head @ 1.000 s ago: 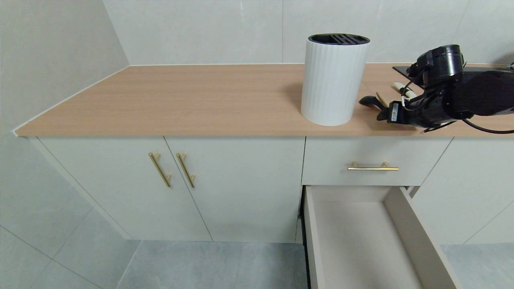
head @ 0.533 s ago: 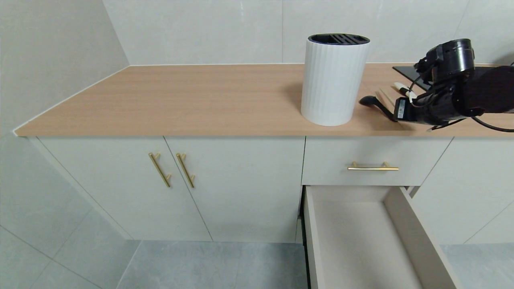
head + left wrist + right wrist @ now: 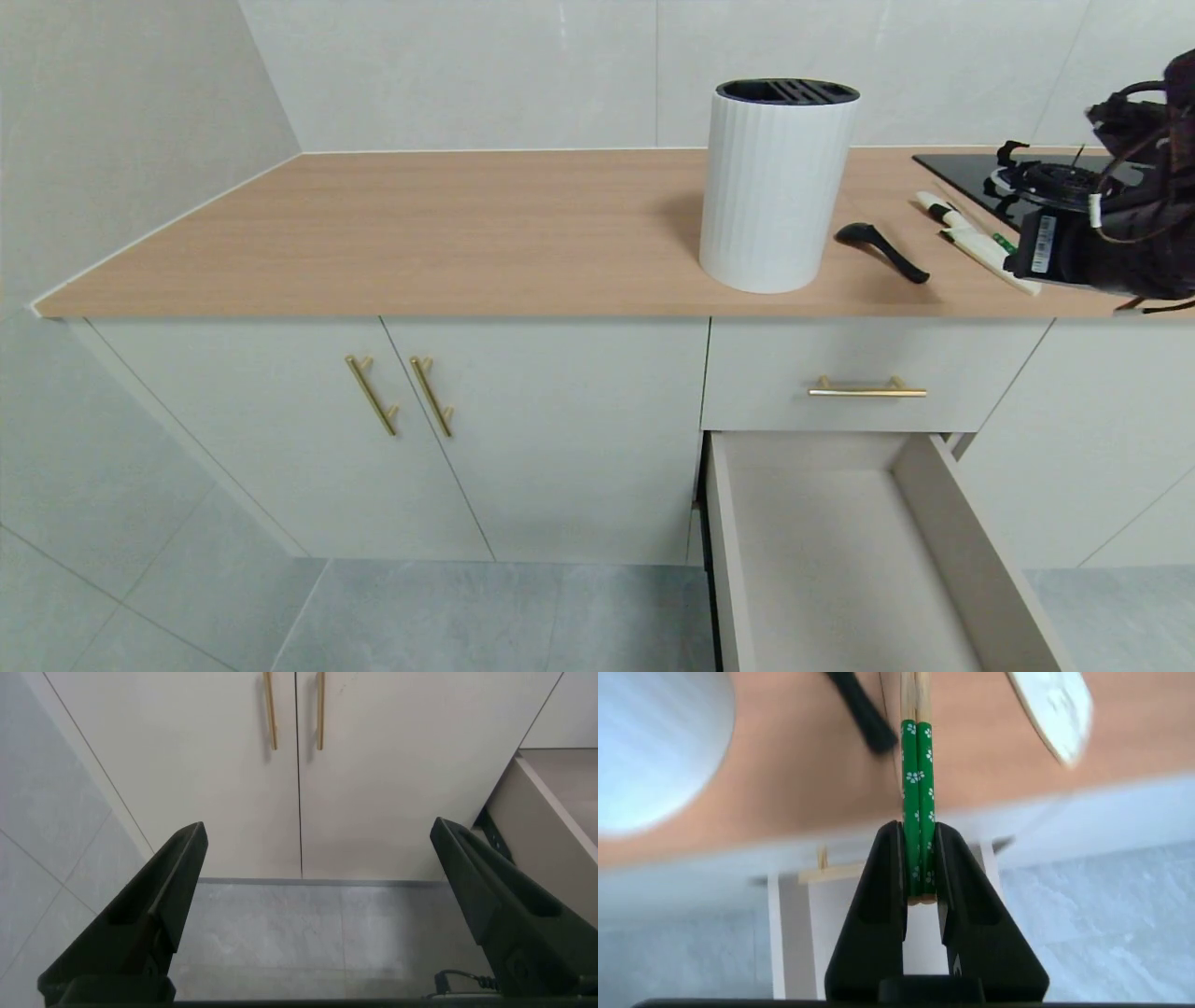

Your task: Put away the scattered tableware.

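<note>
Chopsticks (image 3: pixel 916 765) clamped in right pincer (image 3: pixel 918 831), now withdrawn rightward from black spoon (image 3: pixel 881 248).

L end effector (image 3: pixel 318 835) agape, R end effector (image 3: pixel 918 831) clamped

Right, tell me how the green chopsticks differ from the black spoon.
The black spoon lies loose on the countertop; the green chopsticks are clamped in the fingers of the right gripper. The spoon is plain black, the chopsticks green with white flowers, bare wood further along. The spoon is one piece with a rounded bowl; the chopsticks are a straight pair side by side. Both are slim tableware.
</note>
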